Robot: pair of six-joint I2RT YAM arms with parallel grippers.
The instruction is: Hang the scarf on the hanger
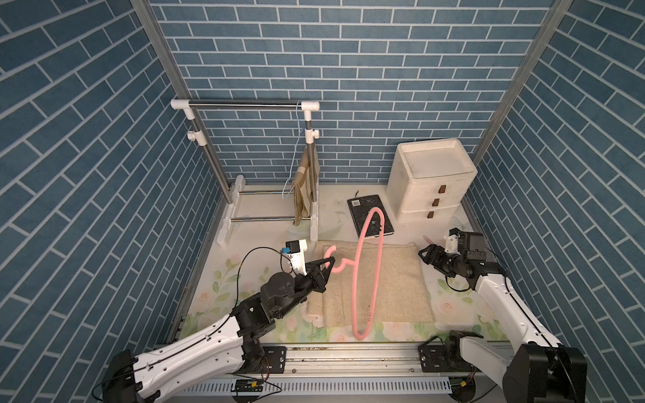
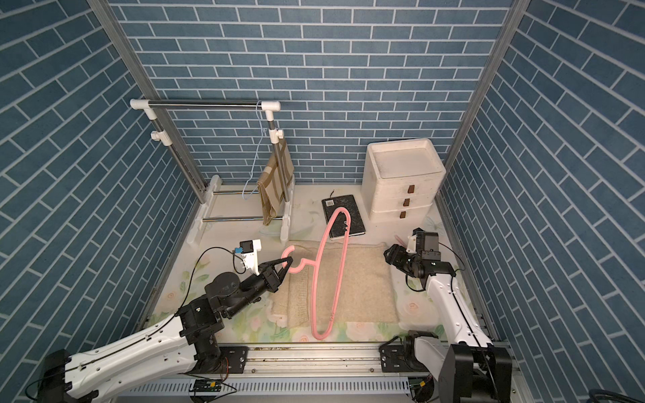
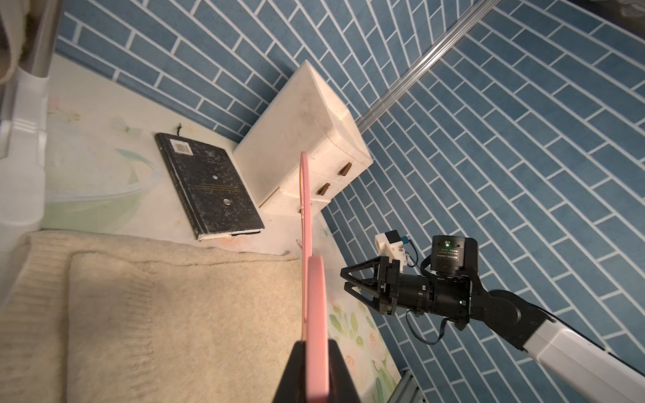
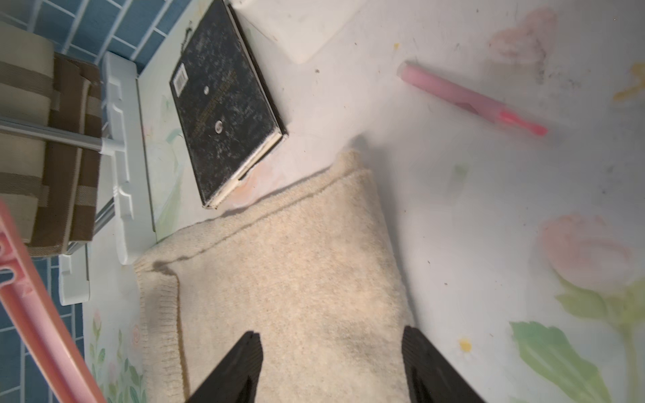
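Note:
A pink hanger (image 1: 355,296) (image 2: 313,296) is raised off the table, standing on edge over the scarf. My left gripper (image 1: 330,260) (image 2: 289,260) (image 3: 316,366) is shut on its hook, and the pink plastic (image 3: 316,296) shows pinched between the jaws. The cream knitted scarf (image 1: 398,286) (image 2: 363,286) (image 3: 174,314) (image 4: 296,261) lies folded flat on the table. My right gripper (image 1: 421,256) (image 2: 386,256) (image 3: 345,278) (image 4: 331,335) is open at the scarf's right edge, well above the cloth, with nothing held. One end of the hanger (image 4: 35,314) shows in the right wrist view.
A clothes rack (image 1: 244,104) stands at the back left with a striped brown cloth (image 1: 305,188) hanging from it. A black book (image 1: 366,213) lies behind the scarf, with a white drawer unit (image 1: 432,181) at the back right. A pink pen (image 4: 467,94) lies near the right gripper.

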